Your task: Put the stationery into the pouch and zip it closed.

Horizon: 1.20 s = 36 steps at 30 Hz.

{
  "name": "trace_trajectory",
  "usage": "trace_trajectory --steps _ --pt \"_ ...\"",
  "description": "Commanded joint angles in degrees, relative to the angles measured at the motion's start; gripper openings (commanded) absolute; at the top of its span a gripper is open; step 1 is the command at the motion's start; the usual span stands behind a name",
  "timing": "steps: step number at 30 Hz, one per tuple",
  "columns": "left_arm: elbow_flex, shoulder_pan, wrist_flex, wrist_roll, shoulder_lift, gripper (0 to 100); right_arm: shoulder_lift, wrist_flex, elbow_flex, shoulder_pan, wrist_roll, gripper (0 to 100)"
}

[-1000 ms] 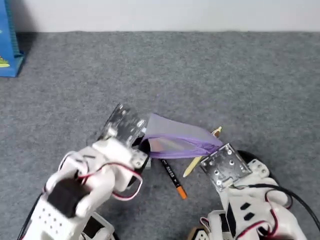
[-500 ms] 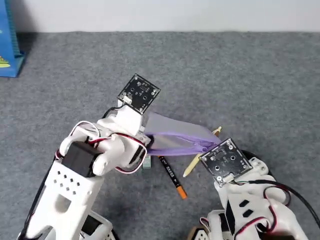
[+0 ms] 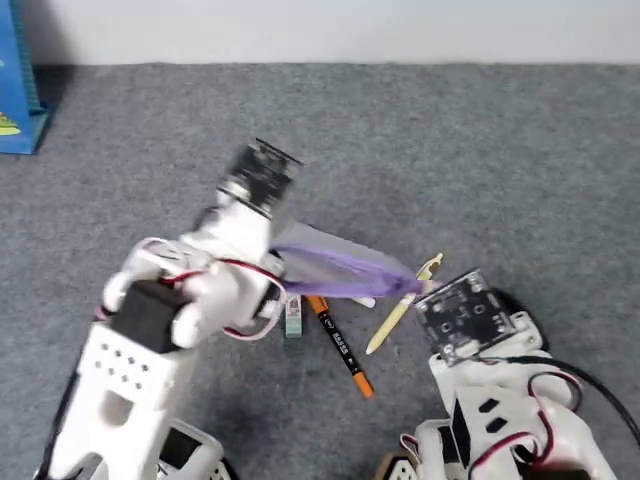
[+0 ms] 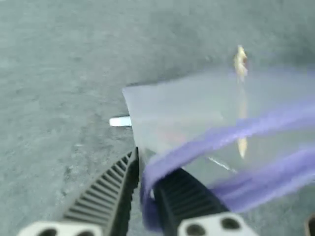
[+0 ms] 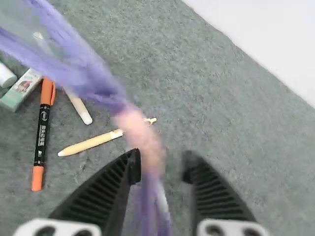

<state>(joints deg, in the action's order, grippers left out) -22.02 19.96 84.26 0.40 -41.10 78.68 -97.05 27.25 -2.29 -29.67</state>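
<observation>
The purple-edged clear pouch [image 3: 345, 268] hangs stretched between both arms, above the table. My left gripper [image 4: 147, 191] is shut on one end of its purple rim [image 4: 221, 140]. My right gripper [image 5: 162, 182] is opening around the other end, where the purple strip [image 5: 74, 64] and a pinkish tab [image 5: 142, 142] run down between its fingers. On the carpet below lie an orange-and-black marker [image 3: 340, 345], a cream pen [image 3: 398, 312] and a small eraser [image 3: 293, 315]. The marker [image 5: 42, 142] and cream pen [image 5: 91, 142] also show past the right fingers.
A blue box [image 3: 15, 90] stands at the far left edge of the grey carpet [image 3: 500, 150]. A white wall runs along the back. A small white piece [image 4: 119, 121] lies on the carpet beyond the pouch's corner.
The left arm has swung its wrist up and away, pulling the pouch taut and flatter. The marker and eraser beneath it now show more. The right arm shifted slightly right.
</observation>
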Motion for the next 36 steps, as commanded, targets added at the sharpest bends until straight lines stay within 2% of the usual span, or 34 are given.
trace_trajectory --steps 1,8,19,23,32,36 --pt "8.9 -5.3 2.2 1.8 -0.9 1 -1.2 1.3 -2.1 3.8 3.3 23.2" --pt "18.2 -14.2 6.4 1.7 -0.9 1 -5.0 1.2 -1.6 4.7 3.5 23.3" --pt "18.3 -30.2 6.3 1.7 -1.0 1 -23.4 2.6 -1.8 4.5 4.8 23.1" --pt "16.7 -33.1 6.4 1.7 -0.9 1 -27.2 5.6 -1.6 4.7 11.8 23.1" --pt "6.4 -33.2 4.7 1.7 -1.3 1 -44.8 10.9 -1.6 4.5 28.4 23.2" --pt "5.6 -33.4 4.9 1.8 -1.3 1 -53.1 14.5 -1.4 1.1 35.2 23.2"
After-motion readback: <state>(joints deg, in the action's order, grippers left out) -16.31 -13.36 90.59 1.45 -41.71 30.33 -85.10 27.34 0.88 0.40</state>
